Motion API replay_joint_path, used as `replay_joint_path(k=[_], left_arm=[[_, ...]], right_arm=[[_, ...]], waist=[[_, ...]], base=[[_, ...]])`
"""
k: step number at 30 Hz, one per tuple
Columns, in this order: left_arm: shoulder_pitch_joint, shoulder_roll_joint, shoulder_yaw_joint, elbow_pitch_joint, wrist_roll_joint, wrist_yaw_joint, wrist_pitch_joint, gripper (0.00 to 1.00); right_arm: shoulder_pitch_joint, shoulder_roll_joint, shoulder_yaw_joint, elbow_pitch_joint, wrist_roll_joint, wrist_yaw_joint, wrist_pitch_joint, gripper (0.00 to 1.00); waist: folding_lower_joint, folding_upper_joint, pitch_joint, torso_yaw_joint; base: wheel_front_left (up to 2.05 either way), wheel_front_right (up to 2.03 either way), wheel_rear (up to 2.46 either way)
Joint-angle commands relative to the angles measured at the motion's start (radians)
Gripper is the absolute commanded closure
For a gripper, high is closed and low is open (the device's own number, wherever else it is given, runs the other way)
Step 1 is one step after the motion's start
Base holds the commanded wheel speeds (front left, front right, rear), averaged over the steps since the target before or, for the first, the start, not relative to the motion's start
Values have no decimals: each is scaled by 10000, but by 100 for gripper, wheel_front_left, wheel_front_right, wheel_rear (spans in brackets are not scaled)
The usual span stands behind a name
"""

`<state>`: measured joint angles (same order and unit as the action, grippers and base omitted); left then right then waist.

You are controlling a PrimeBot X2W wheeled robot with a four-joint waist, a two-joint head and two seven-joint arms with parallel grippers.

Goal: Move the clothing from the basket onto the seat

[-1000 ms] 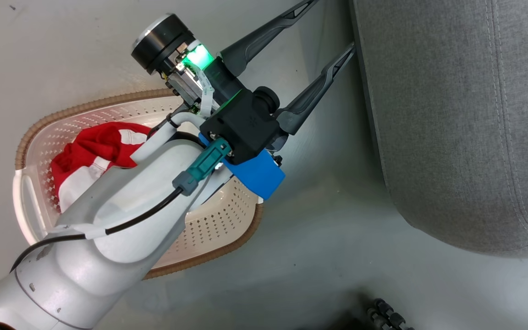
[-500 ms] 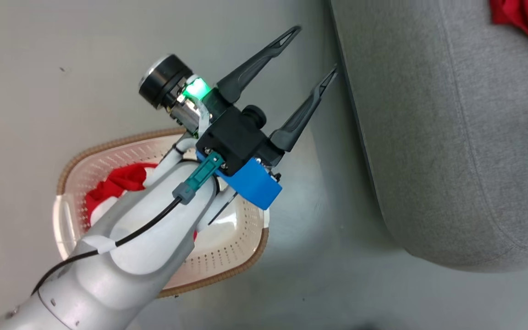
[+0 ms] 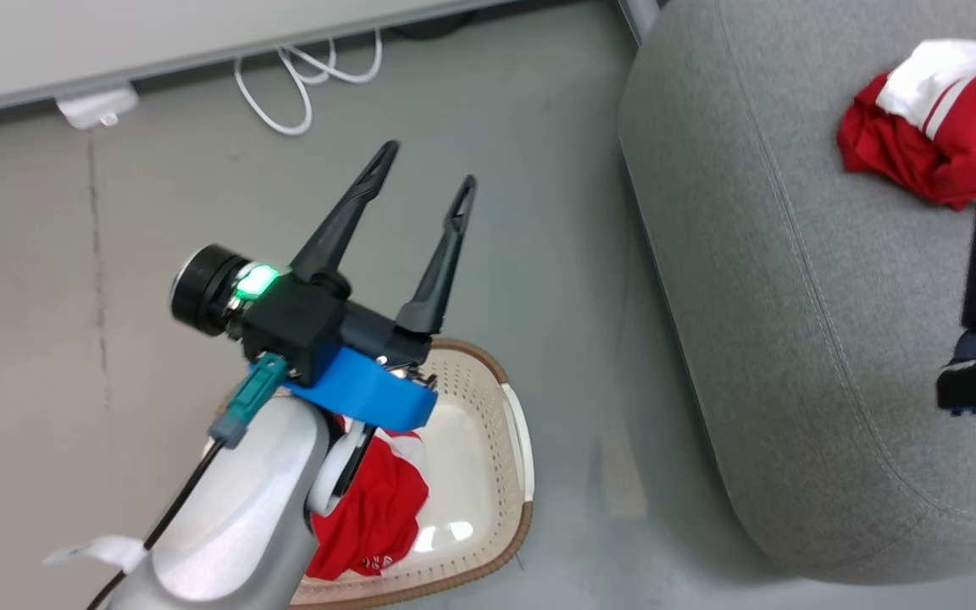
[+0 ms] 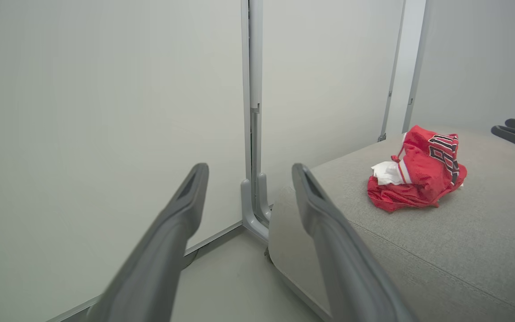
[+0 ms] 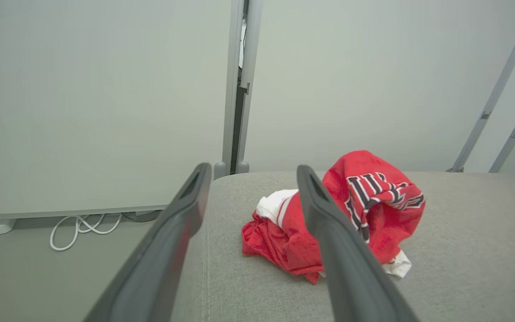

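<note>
Clothing [image 3: 378, 500] in the basket [image 3: 525, 440]: one red piece lay crumpled against the basket's near wall, partly under the left forearm, untouched by either gripper.
Basket's place: on the floor [image 3: 573, 280], near the seat's rounded near corner but apart from it.
Left arm: the left gripper [image 3: 429, 165] hung above the basket's far rim, fingers spread wide, holding nothing.
Right arm: the right gripper [image 5: 253, 170] hovered over the seat [image 3: 793, 296], fingers released and parted, nothing between them, tips short of the piece lying there.
Delivered garment [image 3: 920, 144]: red with white trim and block lettering, bunched well in from the seat's side edge, close to its far edge, free of both grippers.
Beyond: a white cable [image 3: 302, 85] lay on the floor at the wall's foot.
Progress: judged about partway. One piece was across and at least one remained in the basket. Whether more lay beneath it could not be told.
</note>
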<state>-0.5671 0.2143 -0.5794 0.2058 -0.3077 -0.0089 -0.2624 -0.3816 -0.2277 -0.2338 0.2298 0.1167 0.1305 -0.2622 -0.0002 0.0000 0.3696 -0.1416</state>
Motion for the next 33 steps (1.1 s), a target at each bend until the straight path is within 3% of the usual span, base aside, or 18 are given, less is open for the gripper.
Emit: replay_joint_path(k=[1,11,19,33], left_arm=[[300,-40,247,-90,61,25,-31,0],[2047,-619,2598,-687,748,-93,-32,0],[3183,-1049,4084,-859,1359,-317,-31,0],[4767,-1531,5249,-568,1974,-619,-33,0]], right_arm=[[278,75,129,-173,50,5,-42,0],[1251,707,1096,-1651,144,5,-40,0],[1949,1215,1566,-1977,-48,5,-40,0],[3035,1698,1820,-1556,6,5,-40,0]], waist=[[2,0,-582,355],[2,0,-1472,959],[2,0,-2064,1337],[2,0,-2966,1572]], base=[[0,0,0],[0,0,0],[0,0,0],[0,0,0]])
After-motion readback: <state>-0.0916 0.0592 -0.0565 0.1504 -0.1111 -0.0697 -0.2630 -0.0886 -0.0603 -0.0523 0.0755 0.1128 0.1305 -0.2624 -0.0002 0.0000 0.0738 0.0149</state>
